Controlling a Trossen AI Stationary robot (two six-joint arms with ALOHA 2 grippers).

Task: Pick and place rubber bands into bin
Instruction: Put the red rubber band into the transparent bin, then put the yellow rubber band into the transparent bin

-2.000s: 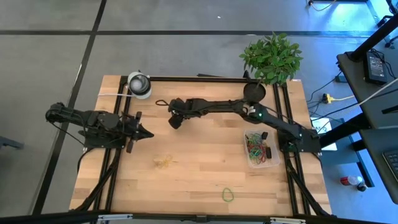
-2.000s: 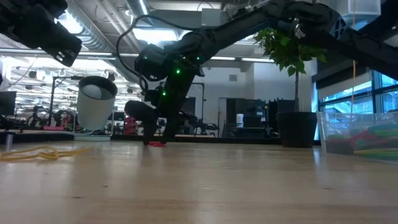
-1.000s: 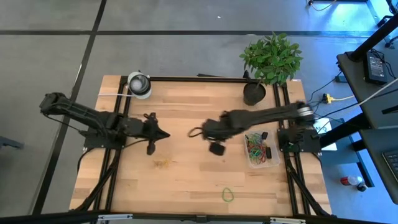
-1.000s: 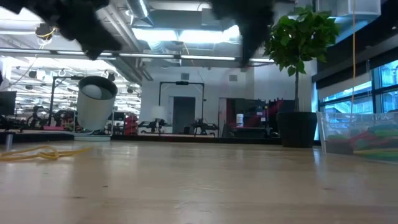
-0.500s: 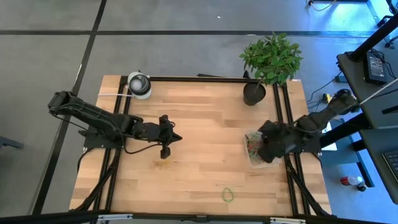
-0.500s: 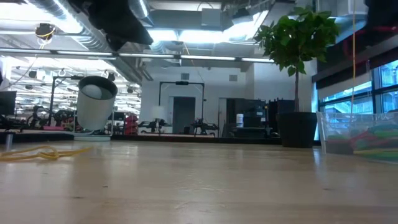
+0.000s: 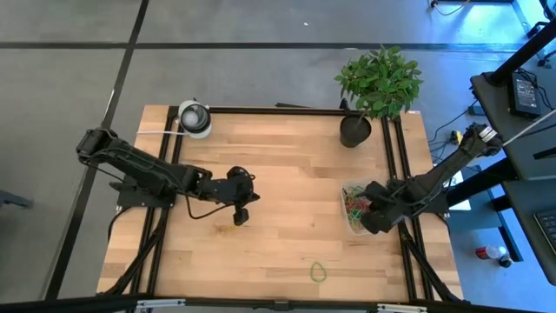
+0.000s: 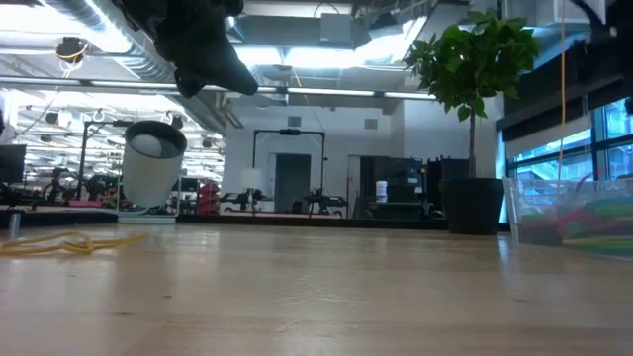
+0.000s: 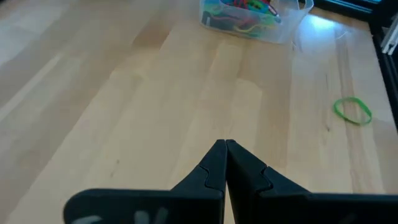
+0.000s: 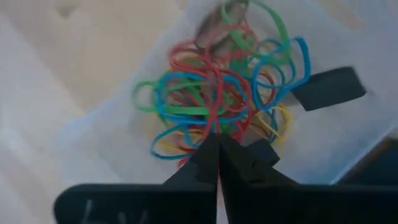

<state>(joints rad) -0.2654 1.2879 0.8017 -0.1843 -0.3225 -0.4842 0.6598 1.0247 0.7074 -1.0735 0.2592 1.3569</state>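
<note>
My right gripper (image 7: 369,209) is over the clear bin (image 7: 352,224) at the table's right edge, shut; in its wrist view (image 10: 216,138) its tips sit just above the pile of red, green, blue and yellow rubber bands (image 10: 217,99). My left gripper (image 7: 241,211) is shut and empty (image 9: 224,144), above the table's middle, next to a small heap of yellow rubber bands (image 7: 230,228) that lies flat on the wood (image 8: 69,242). A green rubber band (image 7: 319,273) lies flat near the table's near edge (image 9: 352,109). My right gripper comes from above, pointing down into the bin. A red rubber band strand (image 10: 214,122) runs from between the shut fingertips into the pile below. The fingers hide the place of contact, so the kind of hold does not show.
A round white-and-grey lamp (image 7: 195,117) stands at the far left and a black plant pot (image 7: 354,130) with a green plant at the far right. A small black block (image 10: 328,87) lies in the bin. Bare wood lies between the arms.
My right gripper has gone from the table's middle toward the right edge and up over the bin, and has shut. My left gripper has gone toward the table's right and a little toward the near edge, ending beside the yellow bands. The bands on the table have kept still.
</note>
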